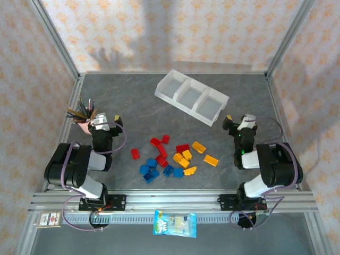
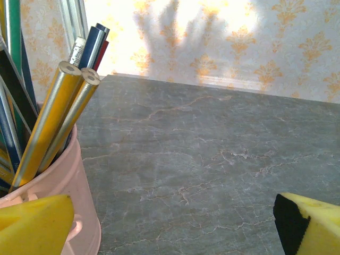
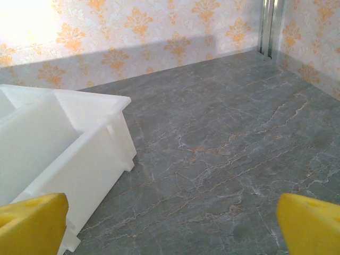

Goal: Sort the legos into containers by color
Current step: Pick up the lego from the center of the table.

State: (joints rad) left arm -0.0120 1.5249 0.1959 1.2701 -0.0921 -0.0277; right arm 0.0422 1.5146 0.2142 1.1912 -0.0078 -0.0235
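Observation:
The legos lie scattered on the grey table between the arms: red ones [image 1: 159, 142], yellow-orange ones [image 1: 186, 157] and blue ones [image 1: 150, 171]. The white three-compartment tray [image 1: 191, 96] stands at the back, angled, all three compartments empty; its near corner [image 3: 58, 143] fills the left of the right wrist view. My left gripper [image 1: 101, 121] rests by the left edge, open, yellow fingertips [image 2: 32, 226] wide apart over bare table. My right gripper [image 1: 240, 123] sits just right of the tray's near end, open, with nothing between its fingertips [image 3: 311, 226].
A pink pen cup [image 1: 82, 119] full of pencils [image 2: 61, 114] stands right beside the left gripper. A snack packet [image 1: 175, 223] lies on the front rail. Patterned walls and metal frame posts enclose the table on three sides.

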